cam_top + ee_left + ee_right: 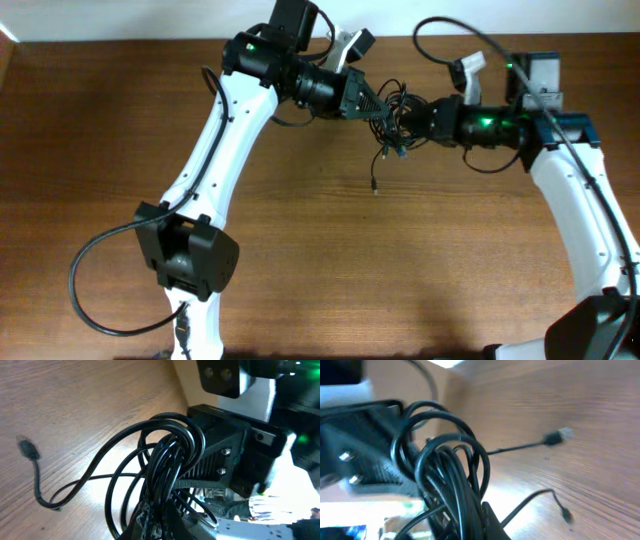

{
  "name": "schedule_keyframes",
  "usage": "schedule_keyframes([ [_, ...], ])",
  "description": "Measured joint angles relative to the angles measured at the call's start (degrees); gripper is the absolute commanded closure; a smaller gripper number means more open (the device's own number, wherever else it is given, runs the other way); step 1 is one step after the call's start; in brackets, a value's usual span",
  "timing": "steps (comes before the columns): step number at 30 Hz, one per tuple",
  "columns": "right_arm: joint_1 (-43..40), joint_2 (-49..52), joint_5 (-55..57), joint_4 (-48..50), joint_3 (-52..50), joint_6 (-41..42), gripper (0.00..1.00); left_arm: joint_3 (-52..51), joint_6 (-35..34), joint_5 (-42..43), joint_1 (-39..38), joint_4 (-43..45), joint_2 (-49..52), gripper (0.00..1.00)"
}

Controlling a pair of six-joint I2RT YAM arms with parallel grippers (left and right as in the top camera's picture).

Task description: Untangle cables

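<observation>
The cables are a bunch of thin black cords held up between my two grippers at the back middle of the table. One loose end with a small plug hangs down toward the wood. My left gripper is shut on the bunch from the left. My right gripper is shut on it from the right, close against the left one. In the left wrist view the looped cables fill the middle and a plug end trails left. In the right wrist view the loops sit over my fingers, with a plug dangling.
The wooden table spreads below the arms. A thick black arm cable loops at the front left by the left base. Another arm cable arcs over the right arm at the back. The far table edge meets a white wall.
</observation>
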Motion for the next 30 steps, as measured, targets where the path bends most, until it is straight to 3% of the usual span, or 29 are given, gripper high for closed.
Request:
schedule_keyframes([
  [2,-1.79,0.09,-6.73,-0.22,-0.13,-3.3,0.62,0.0,0.37,2.4,0.35,0.22,-0.7,1.0],
  [3,-2.97,0.09,-7.54,-0.59,-0.37,-4.2,0.41,0.0,0.7,2.58,1.09,0.35,-0.98,1.0],
  [5,-7.72,0.33,-7.58,-0.48,-1.25,-5.42,0.26,0.02,1.95,4.13,6.95,1.77,-1.6,1.0],
  [8,-9.38,0.74,-6.36,1.51,-1.51,-4.09,0.23,0.04,3.23,9.75,8.33,4.0,-1.7,1.0],
  [11,-10.32,0.74,-2.12,-0.52,-1.51,-3.56,0.23,0.17,3.65,9.55,6.86,3.32,-1.97,1.0],
  [14,-10.43,0.76,6.38,-5.64,-1.57,-3.28,0.23,0.37,4.04,-10.34,3.3,-5.55,-2.34,0.96],
  [15,-10.43,0.76,9.51,-6.51,-1.57,-3.19,0.23,0.31,4.04,-18.49,0.24,-7.39,-2.34,0.83],
  [16,-10.43,0.76,10.95,-6.95,-1.57,-3.15,0.23,0.15,4.0,-22.88,-1.92,-8.35,-2.34,0.6],
  [17,-10.43,0.76,12.87,-7.5,-1.57,-3.15,0.22,-0.17,4.22,-28.04,-4.5,-9.51,-2.34,0.18],
  [18,-10.43,0.76,14.69,-7.76,-1.57,-3.17,0.22,-1.2,3.78,-34.32,-8.15,-10.56,-2.23,0.01],
  [25,-10.43,0.76,17.99,-8.7,-1.57,-3.15,0.22,-2.95,3.82,-49.37,-10.67,-14.43,1.18,0.01],
  [28,-10.43,0.76,18.78,-9.11,-1.57,-3.15,0.22,-2.95,7.34,-49.13,-10.62,-16.81,1.18,0.17],
  [30,-10.43,0.79,18.99,-9.53,-1.57,-3.19,0.22,-2.95,9.46,-48.78,-10.03,-17.29,1.18,0.41],
])
